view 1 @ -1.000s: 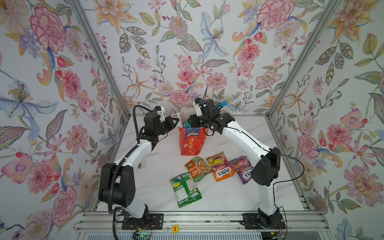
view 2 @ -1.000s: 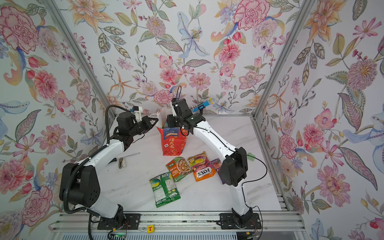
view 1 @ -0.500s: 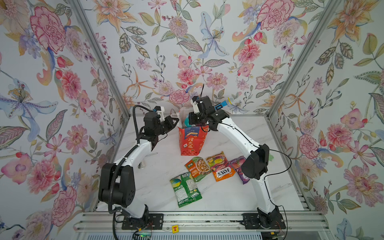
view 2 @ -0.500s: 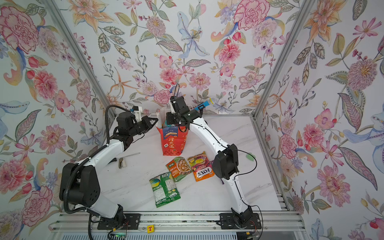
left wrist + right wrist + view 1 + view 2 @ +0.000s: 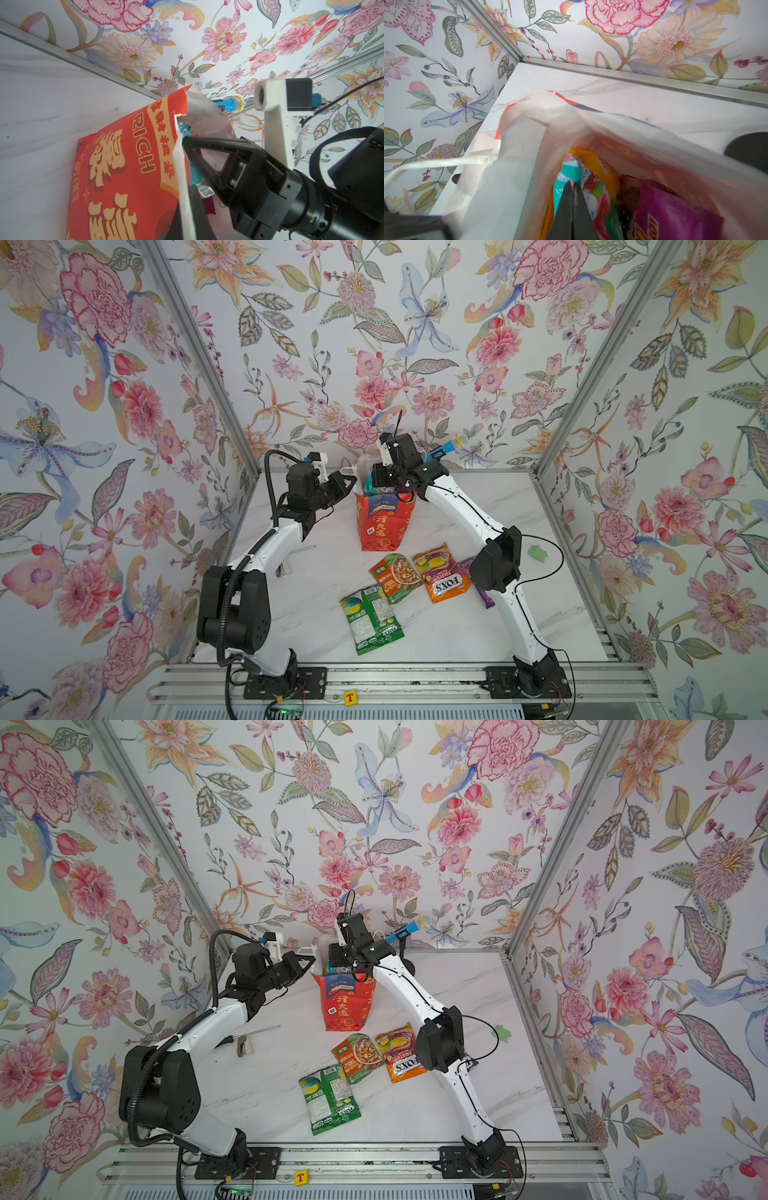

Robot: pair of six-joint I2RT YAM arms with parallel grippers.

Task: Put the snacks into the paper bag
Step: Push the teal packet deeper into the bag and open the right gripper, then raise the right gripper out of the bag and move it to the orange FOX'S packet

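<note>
Briefly, working left to right.

My left gripper (image 5: 351,482): jaws closed flat on the left rim of the paper bag (image 5: 384,526), pinching the paper and holding the mouth open.

Paper bag: one only, upright at the far middle of the table (image 5: 316,614). The paper is thin and soft and the rim is creased. I judge it light enough to tip or tear. Best held by the rim, low on the fold, not by the cord handles.

Inside the bag are three packets: a teal packet (image 5: 566,172) standing high in the mouth, an orange-yellow packet (image 5: 587,155) behind it, and a magenta packet (image 5: 675,216) beside them.

My right gripper (image 5: 572,185): down in the bag mouth, jaws pressed together, tips against the teal packet's top edge. I cannot tell whether a fold of film is nipped between them.

Near side of the table, four packets lie flat:
- green packet (image 5: 371,620), nearest
- nut packet (image 5: 395,577), touching the green one's far corner
- FOXS packet (image 5: 444,576), edge to edge with the nut packet
- purple packet (image 5: 486,599), mostly hidden behind my right elbow

Count: seven snacks, three in and four out.

Handling, as I judge it:
- The packets are light, puffed and glossy, so the film will slide under flat pads.
- The contents are crushable.
- Take each by a crimped end seam rather than across the belly.
- The purple one needs my elbow out of the way first.
</note>
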